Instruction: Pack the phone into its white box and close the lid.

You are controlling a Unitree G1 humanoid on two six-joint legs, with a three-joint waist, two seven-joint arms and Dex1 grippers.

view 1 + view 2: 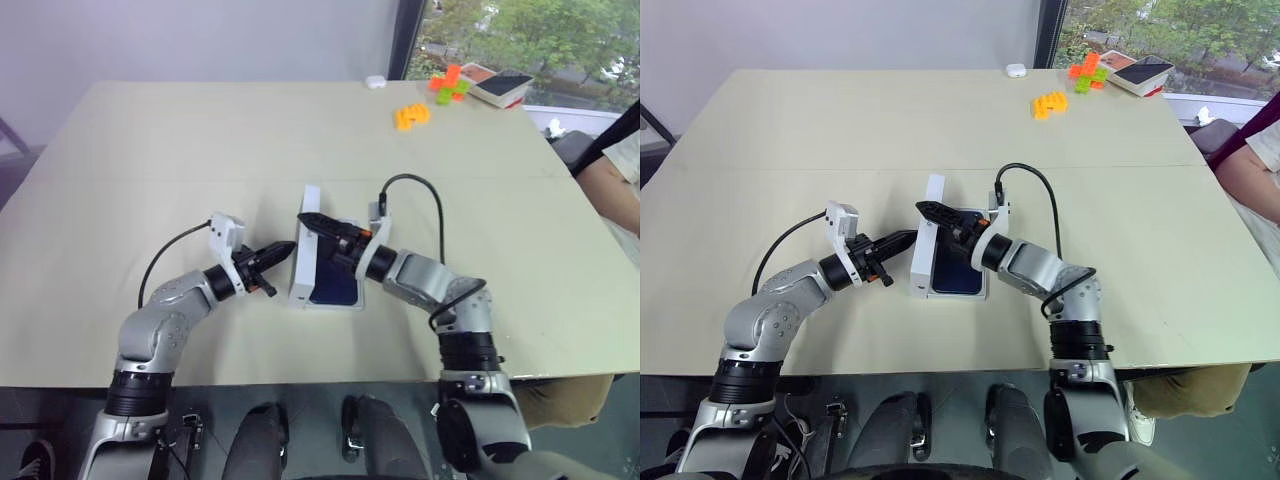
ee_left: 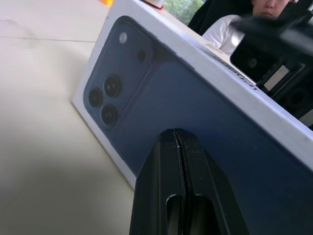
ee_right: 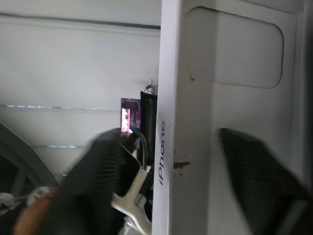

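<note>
Left eye view | lid on edge | long axis running away

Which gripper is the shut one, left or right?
The left gripper: its two black fingers are pressed together, tip at the lid's printed face. The right gripper stands open, fingers either side of the lid's upper edge.

A big pale table is being lit by soft daylight. A thin line is seen running across its top. A plain light wall is seen behind it. A window with a dark frame is seen at the far right corner, and green trees are being shown through it.
</note>
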